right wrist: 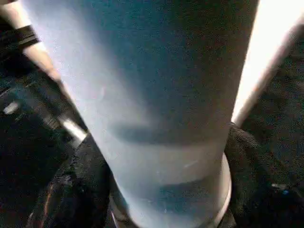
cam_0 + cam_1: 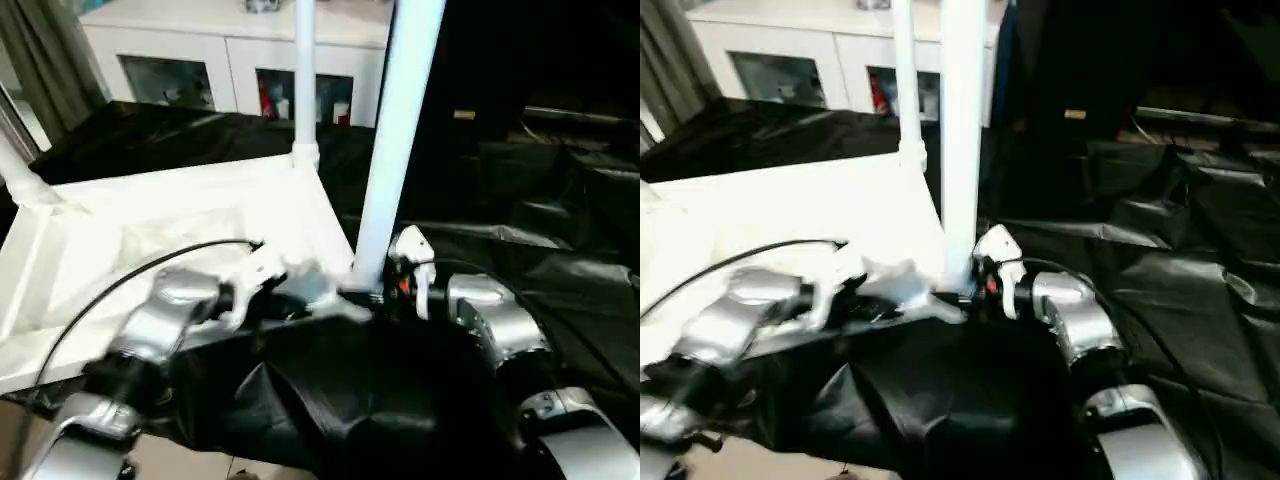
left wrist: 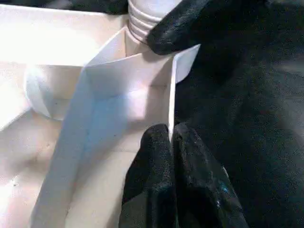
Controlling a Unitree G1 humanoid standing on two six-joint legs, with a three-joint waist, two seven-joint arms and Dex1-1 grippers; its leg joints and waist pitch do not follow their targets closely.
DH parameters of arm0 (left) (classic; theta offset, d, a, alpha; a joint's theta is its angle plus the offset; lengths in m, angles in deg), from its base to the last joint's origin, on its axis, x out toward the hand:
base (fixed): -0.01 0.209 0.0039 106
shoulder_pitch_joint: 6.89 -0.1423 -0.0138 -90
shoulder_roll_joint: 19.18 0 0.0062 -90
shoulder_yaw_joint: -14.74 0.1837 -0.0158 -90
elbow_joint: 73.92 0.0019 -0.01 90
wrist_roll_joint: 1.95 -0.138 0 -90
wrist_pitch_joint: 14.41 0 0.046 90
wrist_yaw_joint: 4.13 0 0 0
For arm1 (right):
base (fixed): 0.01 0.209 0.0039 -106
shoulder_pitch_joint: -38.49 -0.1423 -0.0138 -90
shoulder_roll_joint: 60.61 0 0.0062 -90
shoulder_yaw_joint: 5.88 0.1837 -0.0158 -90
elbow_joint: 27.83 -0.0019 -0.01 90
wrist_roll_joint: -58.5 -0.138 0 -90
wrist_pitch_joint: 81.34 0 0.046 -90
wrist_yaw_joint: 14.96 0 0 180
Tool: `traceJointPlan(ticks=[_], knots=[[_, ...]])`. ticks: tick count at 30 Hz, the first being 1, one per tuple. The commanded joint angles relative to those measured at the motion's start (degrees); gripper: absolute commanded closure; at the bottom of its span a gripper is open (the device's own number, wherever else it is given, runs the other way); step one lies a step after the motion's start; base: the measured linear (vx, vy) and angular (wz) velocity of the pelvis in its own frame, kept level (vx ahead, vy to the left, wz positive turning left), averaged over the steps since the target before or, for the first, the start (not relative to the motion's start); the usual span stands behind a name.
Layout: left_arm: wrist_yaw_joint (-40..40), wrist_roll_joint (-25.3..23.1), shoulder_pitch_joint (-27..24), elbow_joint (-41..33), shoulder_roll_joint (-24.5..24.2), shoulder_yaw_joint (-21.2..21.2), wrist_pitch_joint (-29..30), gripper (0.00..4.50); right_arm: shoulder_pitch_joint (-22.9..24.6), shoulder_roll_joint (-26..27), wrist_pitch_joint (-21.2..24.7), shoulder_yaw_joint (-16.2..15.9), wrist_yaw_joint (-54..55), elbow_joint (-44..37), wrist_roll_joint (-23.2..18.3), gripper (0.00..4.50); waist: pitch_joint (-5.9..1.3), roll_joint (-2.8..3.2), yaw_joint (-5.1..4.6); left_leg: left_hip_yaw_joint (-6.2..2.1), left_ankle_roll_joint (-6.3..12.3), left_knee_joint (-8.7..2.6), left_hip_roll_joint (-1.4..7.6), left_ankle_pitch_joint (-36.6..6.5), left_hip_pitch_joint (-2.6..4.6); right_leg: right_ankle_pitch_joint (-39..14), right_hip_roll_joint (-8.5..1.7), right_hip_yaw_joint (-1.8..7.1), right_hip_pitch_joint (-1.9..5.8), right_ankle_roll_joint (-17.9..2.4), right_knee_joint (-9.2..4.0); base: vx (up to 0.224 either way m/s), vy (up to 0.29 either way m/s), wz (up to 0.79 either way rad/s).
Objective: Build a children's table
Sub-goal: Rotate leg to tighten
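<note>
Claw fingers on the left claw (image 3: 171, 142) pinch the thin rim of the white table top (image 2: 180, 215), which lies upside down on the black counter (image 2: 560, 270). The right claw (image 1: 156, 190) sits around the bottom of a tall white leg (image 2: 400, 130) at the near right corner; I cannot tell if it grips. To do this well, hold the top still and keep the leg straight.
</note>
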Motion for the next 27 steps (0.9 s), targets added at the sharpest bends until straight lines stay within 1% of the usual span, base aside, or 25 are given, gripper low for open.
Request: traceJointPlan(ticks=[1, 2, 3, 4, 5, 6, 8, 9, 11, 12, 13, 14, 15, 16, 17, 18, 19, 20, 21, 24, 25, 26, 27], knots=[[8.34, -0.71, 3.20, 2.97, 3.20, -1.80, -0.15, 4.50, 0.49, 2.39, 2.33, -1.69, 6.08, 3.76, 2.89, 1.77, -3.17, -0.11, -0.27, 0.51, 0.40, -3.52, -0.08, -14.71, 0.31, -19.73, -3.82, 2.36, 2.60, -9.16, -5.26, 0.000, 0.000, 0.00], [8.34, -0.71, 3.20, 2.97, 3.20, -1.80, -0.15, 4.50, 0.49, 2.39, 2.33, -1.69, 6.08, 3.76, 2.89, 1.77, -3.22, -0.10, -0.32, 0.50, 0.28, -3.57, -0.07, -14.53, 0.32, -19.34, -3.72, 2.38, 2.56, -9.05, -5.21, 0.000, 0.000, 0.00], [14.06, -1.54, 5.73, 6.22, 6.40, -2.28, 0.55, 4.50, -0.48, 5.57, 3.15, -0.70, 13.77, 6.18, 3.27, 1.78, -3.18, 0.04, -0.34, 0.41, 0.14, -3.58, -0.05, -14.46, 0.27, -19.13, -3.77, 2.40, 2.57, -9.03, -5.17, 0.000, 0.000, 0.00], [14.43, -1.57, 5.89, 6.42, 6.63, -2.33, 0.62, 4.50, -0.58, 5.82, 3.18, -0.60, 14.40, 6.37, 3.27, 1.78, -3.10, -0.01, -0.42, 0.50, -0.20, -3.55, -0.19, -14.93, 0.46, -19.98, -3.68, 2.35, 2.30, -8.80, -5.37, 0.000, 0.000, 0.00], [17.80, -1.74, 7.42, 8.26, 8.73, -2.78, 1.30, 4.50, -1.79, 8.32, 3.39, 0.50, 20.07, 8.30, 2.94, 1.78, -3.21, -0.19, -0.39, 0.47, -0.08, -3.52, -0.23, -14.62, 0.23, -20.03, -3.81, 2.37, 2.58, -8.62, -5.35, 0.000, 0.000, 0.00], [17.91, -1.74, 7.47, 8.32, 8.80, -2.80, 1.32, 4.50, -1.83, 8.40, 3.40, 0.53, 20.24, 8.36, 2.92, 1.78, -3.25, -0.18, -0.39, 0.43, 0.00, -3.56, -0.24, -14.59, 0.22, -20.43, -3.84, 2.34, 2.51, -8.40, -5.35, 0.000, 0.000, 0.00], [19.82, -1.63, 8.60, 9.56, 10.56, -3.28, 1.55, 4.50, -3.48, 10.90, 2.52, 0.95, 23.99, 10.35, 2.69, 1.78, -3.37, -0.23, -0.26, 0.38, 0.26, -3.50, -0.28, -14.05, 0.12, -20.26, -3.96, 2.29, 2.60, -8.20, -5.38, 0.000, 0.000, 0.00], [20.05, -1.69, 8.87, 9.78, 10.92, -3.29, 1.44, 4.50, -4.10, 11.67, 1.66, 0.89, 24.31, 10.89, 2.63, 1.78, -3.35, -0.48, -0.30, 0.44, 0.45, -3.52, -0.26, -13.97, 0.03, -20.10, -3.94, 2.31, 2.56, -8.21, -5.39, 0.000, 0.000, 0.00], [19.73, -1.75, 8.93, 9.75, 10.92, -3.22, 1.10, 4.50, -4.57, 12.13, 0.87, 0.94, 23.29, 11.09, 2.28, 1.78, -3.45, -0.33, -0.23, 0.43, 0.90, -3.46, -0.23, -13.47, -0.15, -18.69, -4.01, 2.30, 2.68, -8.35, -5.24, 0.000, 0.000, 0.00], [19.19, -1.75, 8.86, 9.62, 10.77, -3.15, 0.78, 4.50, -4.83, 12.30, 0.61, 1.19, 22.16, 11.13, 1.83, 1.78, -3.46, -0.63, -0.21, 0.46, 1.14, -3.48, -0.17, -13.23, -0.21, -18.05, -4.02, 2.33, 2.69, -8.45, -5.19, 0.000, 0.000, 0.00], [18.74, -1.72, 8.83, 9.57, 10.63, -3.09, 0.45, 4.50, -5.04, 12.43, 0.46, 1.48, 21.15, 11.18, 1.45, 1.43, -3.46, -0.43, -0.15, 0.44, 1.36, -3.49, -0.15, -12.61, -0.24, -16.60, -3.95, 2.34, 2.72, -8.82, -4.98, 0.000, 0.000, 0.00], [18.74, -1.72, 8.83, 9.57, 10.63, -3.09, 0.45, 4.50, -5.04, 12.43, 0.46, 1.48, 21.15, 11.18, 1.45, 1.43, -3.49, -0.39, -0.16, 0.47, 1.51, -3.47, -0.12, -12.41, -0.25, -15.60, -3.94, 2.35, 2.74, -9.15, -4.89, 0.000, 0.000, 0.00], [17.49, -1.60, 8.57, 9.41, 10.18, -2.93, -0.37, 4.50, -5.23, 12.22, 0.46, 1.76, 19.14, 10.97, 0.94, 1.08, -3.47, -0.73, -0.18, 0.54, 1.70, -3.46, -0.17, -12.26, -0.32, -15.08, -3.91, 2.33, 2.83, -9.35, -4.88, 0.000, 0.000, 0.00], [17.15, -1.58, 8.46, 9.28, 10.03, -2.86, -0.47, 4.50, -5.21, 12.08, 0.45, 1.69, 18.59, 10.85, 0.90, 1.06, -3.47, -0.61, -0.12, 0.49, 1.77, -3.48, -0.15, -12.29, -0.33, -15.09, -3.96, 2.32, 2.87, -9.43, -4.77, 0.000, 0.000, 0.00], [14.39, -1.40, 7.60, 8.49, 8.80, -2.27, -1.46, 4.50, -5.09, 10.92, 0.30, 1.14, 14.10, 9.93, 0.71, 0.99, -3.45, -0.75, -0.04, 0.48, 2.06, -3.50, -0.15, -12.41, -0.32, -15.70, -4.01, 2.28, 2.86, -9.27, -4.81, 0.000, 0.000, 0.00], [12.26, -1.10, 6.87, 7.64, 7.97, -1.86, -1.98, 4.50, -4.76, 10.01, 0.14, 0.54, 11.43, 9.20, 0.74, 0.86, -3.47, -0.69, -0.02, 0.52, 2.29, -3.45, -0.13, -12.34, -0.38, -15.88, -4.08, 2.34, 2.87, -9.20, -4.89, 0.000, 0.000, 0.00], [9.66, -0.73, 5.96, 6.44, 6.88, -1.34, -2.13, 4.50, -4.19, 8.67, 0.06, -0.31, 7.55, 8.07, 0.63, 0.71, -3.51, -0.73, 0.01, 0.45, 2.41, -3.46, -0.08, -12.18, -0.51, -15.51, -4.11, 2.33, 3.03, -9.22, -4.81, 0.000, 0.000, 0.00], [9.66, -0.73, 5.96, 6.44, 6.88, -1.34, -2.13, 4.50, -4.19, 8.67, 0.06, -0.31, 7.55, 8.07, 0.63, 0.71, -3.46, -0.82, 0.00, 0.48, 2.67, -3.46, -0.06, -12.21, -0.59, -15.29, -4.06, 2.30, 3.07, -9.25, -4.80, 0.000, 0.000, 0.00], [7.22, -0.72, 5.14, 5.54, 5.61, -0.63, -2.73, 4.50, -3.56, 7.05, -0.54, -1.45, 4.04, 7.13, 0.76, 0.71, -3.53, -0.68, -0.04, 0.47, 2.92, -3.45, 0.08, -11.38, -0.59, -13.89, -4.08, 2.29, 3.04, -9.48, -4.63, 0.000, 0.000, 0.00], [0.32, 0.39, 2.68, 2.42, 2.37, 0.41, -3.10, 4.50, -1.68, 2.17, -1.46, -3.90, -5.35, 4.04, 0.44, 0.71, -3.60, -0.69, 0.13, 0.59, 3.34, -3.25, 0.22, -10.76, -0.65, -12.27, -4.05, 2.29, 3.15, -10.10, -4.39, 0.000, 0.000, 0.00], [-1.05, 0.88, 2.23, 1.75, 1.83, 0.40, -2.86, 4.50, -1.33, 1.17, -1.48, -4.19, -6.96, 3.34, 0.27, 0.71, -3.68, -0.38, 0.08, 0.69, 3.60, -3.11, 0.20, -10.14, -0.63, -10.61, -3.82, 2.30, 3.07, -10.70, -4.19, 0.000, 0.000, 0.00], [-1.12, 0.91, 2.20, 1.71, 1.80, 0.40, -2.85, 4.50, -1.31, 1.12, -1.48, -4.20, -7.05, 3.30, 0.26, 0.71, -3.68, -0.46, 0.02, 0.73, 3.68, -3.09, 0.20, -9.79, -0.63, -9.75, -3.75, 2.29, 3.05, -11.04, -4.11, 0.000, 0.000, 0.00], [-3.49, 1.68, 1.50, 0.60, 0.79, 0.55, -2.56, 4.50, -0.88, -0.21, -1.48, -4.43, -8.94, 2.31, 0.07, 0.71, -3.68, -0.36, 0.08, 0.72, 3.70, -3.07, 0.29, -9.38, -0.53, -8.48, -3.80, 2.26, 3.08, -11.78, -4.00, 0.000, 0.000, 0.00]])
